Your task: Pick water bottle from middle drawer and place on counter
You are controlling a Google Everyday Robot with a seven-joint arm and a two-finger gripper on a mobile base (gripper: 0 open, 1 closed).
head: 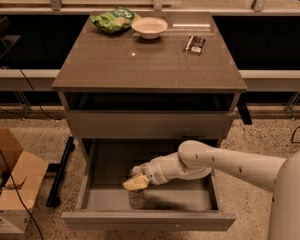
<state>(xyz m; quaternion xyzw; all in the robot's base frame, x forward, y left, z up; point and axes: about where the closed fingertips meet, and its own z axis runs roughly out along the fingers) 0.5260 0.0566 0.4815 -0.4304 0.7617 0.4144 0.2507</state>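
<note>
The drawer point(150, 220) stands pulled out at the bottom centre of the frame. The bottle point(136, 199) is upright on its grey floor, close behind the front wall and a little left of centre. The gripper's fingers are around the bottle's body, below the cap, with the arm point(225, 159) reaching in from the lower right.

The step in hand looks like the grasp. To do it well, the hold should be around the neck or upper body, not just on the cap, and square to the bottle — a light plastic bottle tips or slides easily if pushed from one side. The lift should then go straight up until the base clears the drawer's front wall. After that it should come forward, out from under the closed drawer front point(150, 124) above, before rising to the top.

Whether the gripper is closed on the bottle or only touching it cannot be told: its yellowish tip covers part of the bottle.

Higher in the frame, the counter point(150, 69) offers a broad bare patch across its middle and near edge. At its far edge lie a green bag point(112, 20), a bowl point(149, 27) and a dark packet point(195, 43) — best to set down well short of them.
</note>
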